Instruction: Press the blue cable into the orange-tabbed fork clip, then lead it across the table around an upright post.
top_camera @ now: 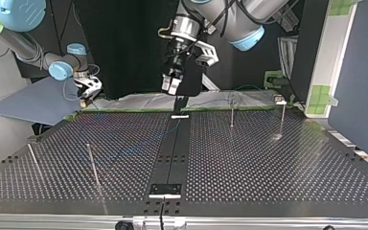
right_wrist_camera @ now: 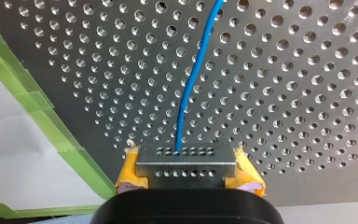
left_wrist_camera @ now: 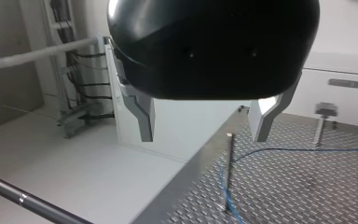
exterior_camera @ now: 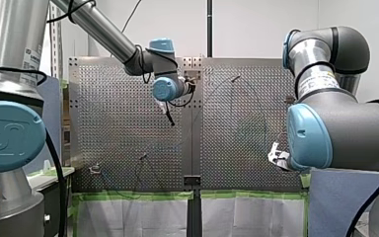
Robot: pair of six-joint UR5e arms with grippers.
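Perforated metal surface [right_wrist_camera: 284, 70], edged with green tape [right_wrist_camera: 51, 126], before a white wall [exterior_camera: 256, 24]. My left claw [left_wrist_camera: 204, 137] hangs spread, empty; my right claw [right_wrist_camera: 185, 161] clamps the metal block at the blue cable's end.

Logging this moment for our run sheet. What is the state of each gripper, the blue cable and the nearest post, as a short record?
left gripper: open, empty, metal fingers
right gripper: set wide on the metal block at the blue cable's end, yellow pads
blue cable: leads from the right gripper out over the perforated table
upright post: ahead of the left gripper, cable lying past its base
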